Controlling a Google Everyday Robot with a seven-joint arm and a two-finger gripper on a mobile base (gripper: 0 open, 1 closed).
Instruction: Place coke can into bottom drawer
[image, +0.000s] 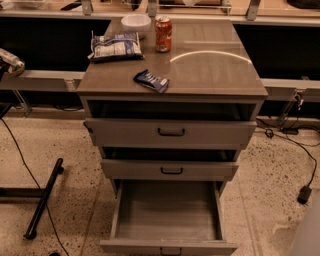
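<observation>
Fingers sit out of frame with the gripper, so I cannot tell their state. Upright at the back of the bench (215, 75), the coke can (163, 33) stands beside a white bowl (136, 22). Below, the bottom drawer (167, 246) is pulled open.

You have a white bowl (136, 22) at the back of the grey cabinet top (215, 70). A large blue-and-white snack bag (115, 46) lies just in front of it, and a small dark blue packet (151, 80) sits near the front edge (lying askew). The top drawer (125, 134) and middle drawer (130, 170) stand slightly pulled out. At the left of the view, a black stand leg (44, 197) lies on the speckled floor (270, 190).
</observation>
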